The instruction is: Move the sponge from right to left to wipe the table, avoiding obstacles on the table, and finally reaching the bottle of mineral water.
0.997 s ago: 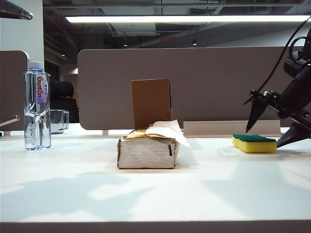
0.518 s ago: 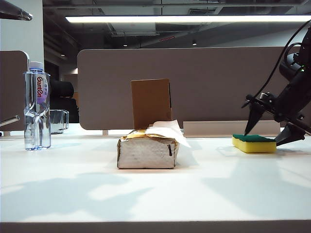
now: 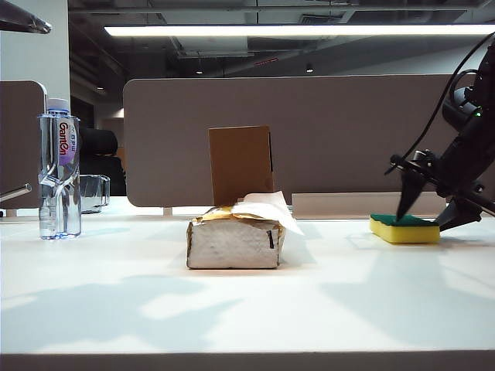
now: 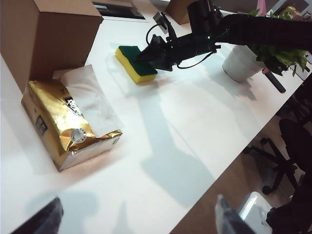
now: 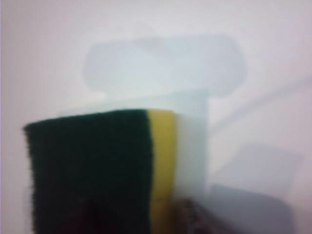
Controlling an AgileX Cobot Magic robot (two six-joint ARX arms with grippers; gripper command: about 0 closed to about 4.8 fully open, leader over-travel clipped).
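Spanning the whole scene, the wide flat white table (image 3: 255, 309) carries everything. Near its middle stands the plain upright brown cardboard box (image 3: 240, 164), and just in front of it lies the silver-grey and gold soft tissue pack (image 3: 234, 241) with white tissue sticking out. At the far left stands the tall clear plastic bottle of mineral water (image 3: 59, 168) with its white cap. At the right lies the small yellow foam sponge (image 3: 404, 228), green scouring layer up. The right gripper (image 3: 430, 219) straddles the sponge, jaws apart on either side, not yet clamped. The left gripper (image 4: 136, 214) hangs high over the table's near edge, jaws wide apart, empty.
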